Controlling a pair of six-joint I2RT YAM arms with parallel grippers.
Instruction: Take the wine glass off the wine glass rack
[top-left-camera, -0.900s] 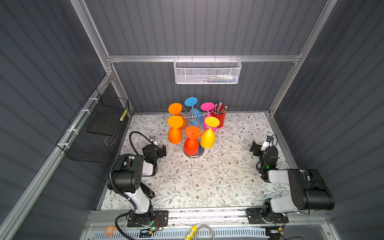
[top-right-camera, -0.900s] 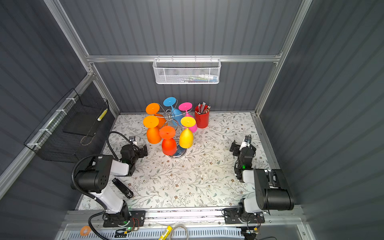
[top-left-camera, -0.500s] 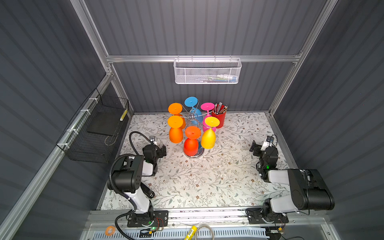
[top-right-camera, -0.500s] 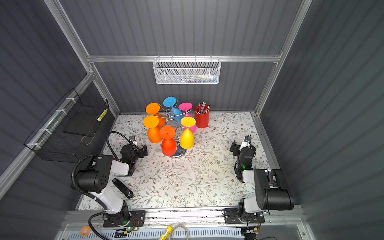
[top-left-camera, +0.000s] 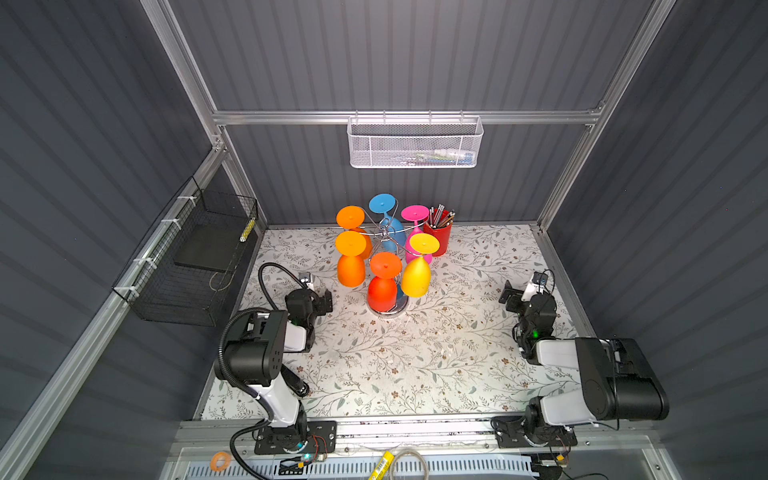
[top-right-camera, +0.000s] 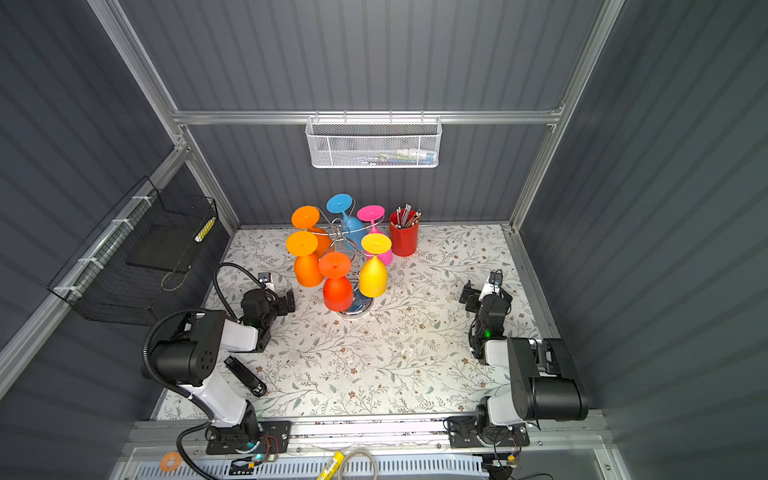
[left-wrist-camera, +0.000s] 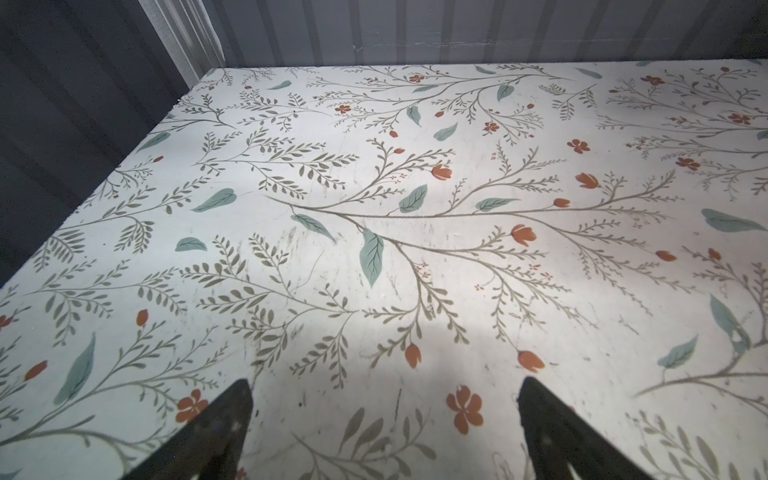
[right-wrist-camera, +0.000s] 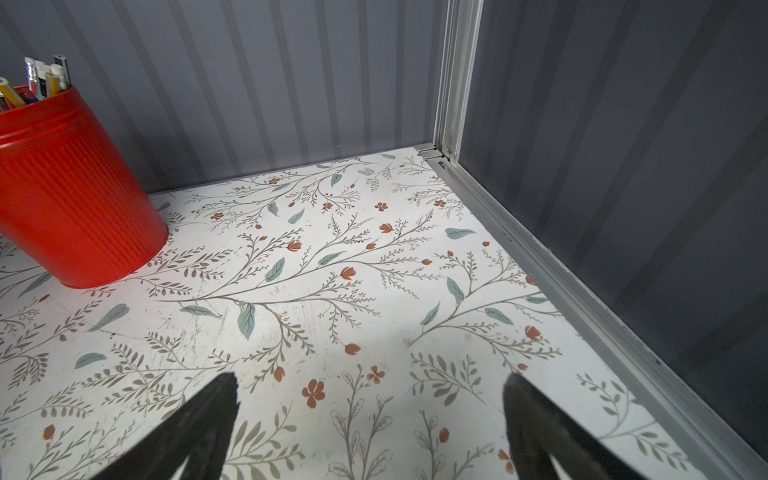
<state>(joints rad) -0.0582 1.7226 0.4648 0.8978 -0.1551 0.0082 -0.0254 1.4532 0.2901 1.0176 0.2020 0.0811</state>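
Observation:
The wine glass rack (top-left-camera: 393, 312) (top-right-camera: 360, 310) stands at the middle back of the flowered table in both top views. Several coloured wine glasses hang upside down from it. Nearest the front are an orange one (top-left-camera: 351, 270), a red one (top-left-camera: 381, 293) and a yellow one (top-left-camera: 415, 278). My left gripper (top-left-camera: 323, 301) (left-wrist-camera: 384, 395) sits low, left of the rack, open and empty. My right gripper (top-left-camera: 510, 298) (right-wrist-camera: 370, 390) rests far to the right, open over bare table. Neither wrist view shows the rack.
A red cup of pencils (top-left-camera: 439, 237) (right-wrist-camera: 70, 195) stands just right of the rack. A white mesh basket (top-left-camera: 415, 143) hangs on the back wall. On the left wall hangs a black wire basket (top-left-camera: 195, 257). A black tool (top-right-camera: 245, 376) lies beside the left arm.

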